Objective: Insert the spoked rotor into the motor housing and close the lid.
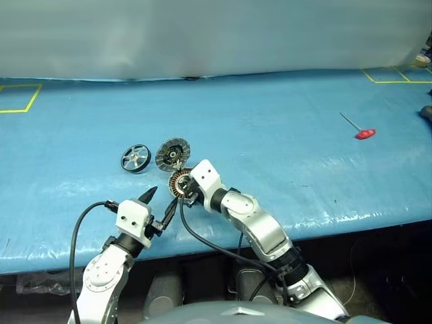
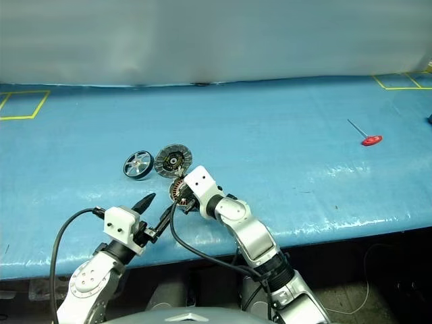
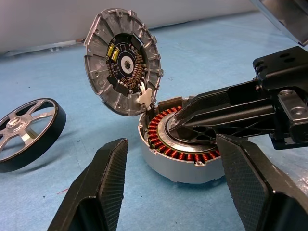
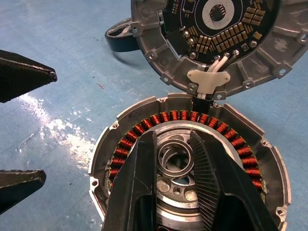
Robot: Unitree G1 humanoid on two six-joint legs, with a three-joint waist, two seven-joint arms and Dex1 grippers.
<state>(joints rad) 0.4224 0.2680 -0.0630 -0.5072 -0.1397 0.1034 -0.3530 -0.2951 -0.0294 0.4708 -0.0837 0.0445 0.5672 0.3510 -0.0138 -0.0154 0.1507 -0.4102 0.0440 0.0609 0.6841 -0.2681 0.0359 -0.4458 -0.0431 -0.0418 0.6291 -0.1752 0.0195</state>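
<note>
Though partly hidden, copper-wound motor housing [image 3: 183, 149], lid [image 3: 122, 60] upright

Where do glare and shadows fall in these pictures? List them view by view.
Right wrist view: a white patch of glare lies on the blue table cover beside the motor housing. Left wrist view: the spoked rotor throws a soft shadow on the cover, and its silver spokes gleam. Left eye view: a pale sheen runs along the cover's front edge.

Blue-covered table [image 1: 283, 169] with yellow tape corners [image 1: 20, 101], pale wall [image 1: 202, 34] behind.
</note>
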